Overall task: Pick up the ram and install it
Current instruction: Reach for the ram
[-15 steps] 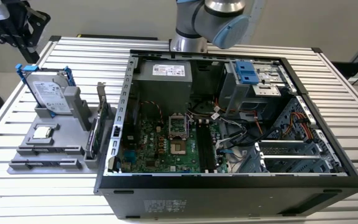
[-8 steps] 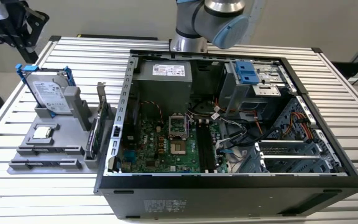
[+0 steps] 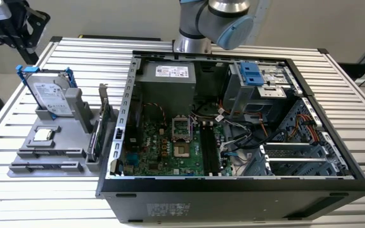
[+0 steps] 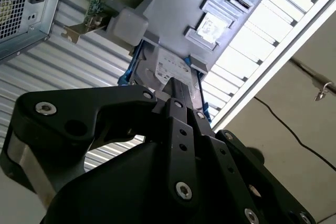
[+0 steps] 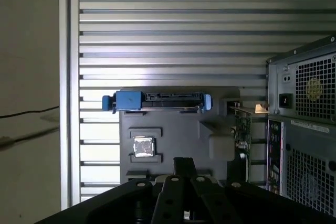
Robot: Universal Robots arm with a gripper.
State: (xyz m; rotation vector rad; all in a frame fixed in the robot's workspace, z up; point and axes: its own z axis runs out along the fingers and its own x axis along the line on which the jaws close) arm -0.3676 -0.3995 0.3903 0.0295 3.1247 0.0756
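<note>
Pick-up step, not yet begun. We noted the gripper (image 5: pixel 184 167) above the grey holder (image 5: pixel 178 127), jaws seemingly together and empty. The ram (image 3: pixel 93 142) apparently stood on edge beside the expansion card (image 3: pixel 108 116), with the memory slots (image 3: pixel 210 147) bare. We judged a grasp needed parted jaws squared to its thin edge.

One open computer case (image 3: pixel 233 190), one hard drive (image 3: pixel 46 97), one processor chip (image 3: pixel 42 135), perhaps two memory slots (image 3: pixel 206 149)

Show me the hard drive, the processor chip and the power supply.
hard drive (image 3: pixel 48 97), exterior view, its labelled face.
processor chip (image 5: pixel 143 147), first wrist view, its silver top.
power supply (image 3: pixel 167 88), exterior view, its grey side.
</note>
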